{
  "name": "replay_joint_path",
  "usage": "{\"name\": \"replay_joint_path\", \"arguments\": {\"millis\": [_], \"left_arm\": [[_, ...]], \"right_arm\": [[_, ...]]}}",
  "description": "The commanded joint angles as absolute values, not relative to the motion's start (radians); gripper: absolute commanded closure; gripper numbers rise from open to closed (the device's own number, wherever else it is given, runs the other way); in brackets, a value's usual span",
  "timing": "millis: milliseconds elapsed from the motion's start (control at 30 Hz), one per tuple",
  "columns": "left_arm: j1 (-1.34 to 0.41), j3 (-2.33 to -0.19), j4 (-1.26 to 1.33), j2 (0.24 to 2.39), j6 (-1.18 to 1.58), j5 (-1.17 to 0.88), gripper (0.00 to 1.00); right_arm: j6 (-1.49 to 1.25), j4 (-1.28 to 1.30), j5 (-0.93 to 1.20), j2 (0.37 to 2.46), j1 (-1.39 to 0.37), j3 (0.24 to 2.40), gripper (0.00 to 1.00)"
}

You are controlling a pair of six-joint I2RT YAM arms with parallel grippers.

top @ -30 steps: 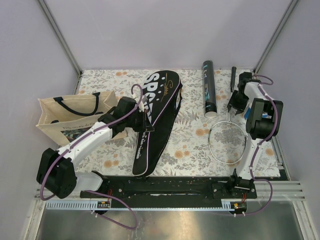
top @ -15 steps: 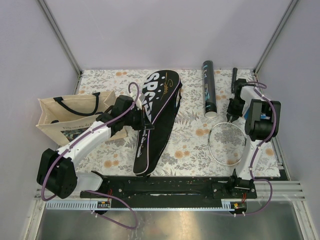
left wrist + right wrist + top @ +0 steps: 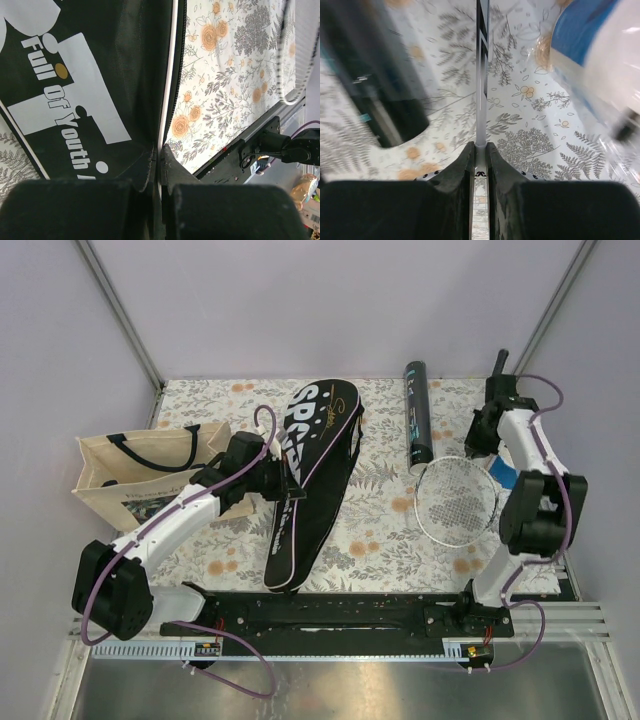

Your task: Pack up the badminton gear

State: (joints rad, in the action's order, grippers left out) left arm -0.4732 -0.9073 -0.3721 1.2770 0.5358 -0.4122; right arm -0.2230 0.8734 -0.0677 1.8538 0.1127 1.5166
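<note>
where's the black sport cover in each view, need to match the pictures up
Top external: the cover lies slantwise at the middle of the table, right of the tote bag.
Left wrist: it fills the left half, its piped edge pinched in the left gripper.
Right wrist: not in it; the racket shows, running between the jaws.
Shared landmark: the floral tablecloth, seen in all three views.
</note>
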Motion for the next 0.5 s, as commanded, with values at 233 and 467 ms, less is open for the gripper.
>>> {"name": "replay_joint_path", "arguments": {"millis": [233,467], "left_arm": [[-0.454,-0.919,-0.314,1.223,0.514,-0.390,1.00],[-0.453,-0.914,-0.319,1.218,0.508,-0.368,1.00]], "right_arm": [[-0.088,0.513,0.130,1.434,-0.038,1.312,1.00],[0.358,0.433,0.470,1.321,-0.080,1.221,1.00]]}}
